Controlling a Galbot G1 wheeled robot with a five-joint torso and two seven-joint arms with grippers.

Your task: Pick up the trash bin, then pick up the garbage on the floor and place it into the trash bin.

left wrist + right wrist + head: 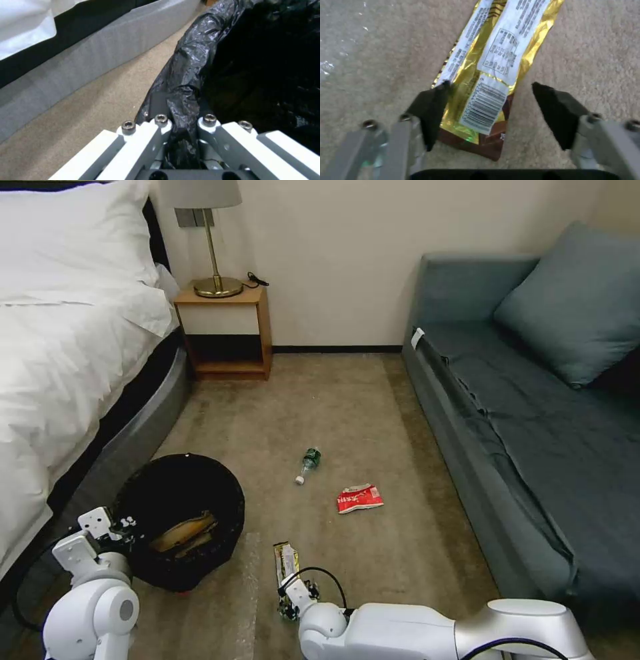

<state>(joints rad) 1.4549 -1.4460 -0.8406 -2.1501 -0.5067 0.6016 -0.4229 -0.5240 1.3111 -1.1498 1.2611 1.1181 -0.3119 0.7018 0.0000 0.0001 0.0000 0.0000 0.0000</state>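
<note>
The trash bin stands at the lower left of the head view, beside the bed. My left gripper is clenched on its rim, pinching the black liner. A brown paper bag lies inside the bin, partly hidden in the dark. The long gold wrapper lies flat on the carpet at the bottom centre. My right gripper is spread wide over its near end, one finger on each side. The far end is cut off. The red packet and the bottle lie in the middle of the frame, well apart from both grippers.
</note>
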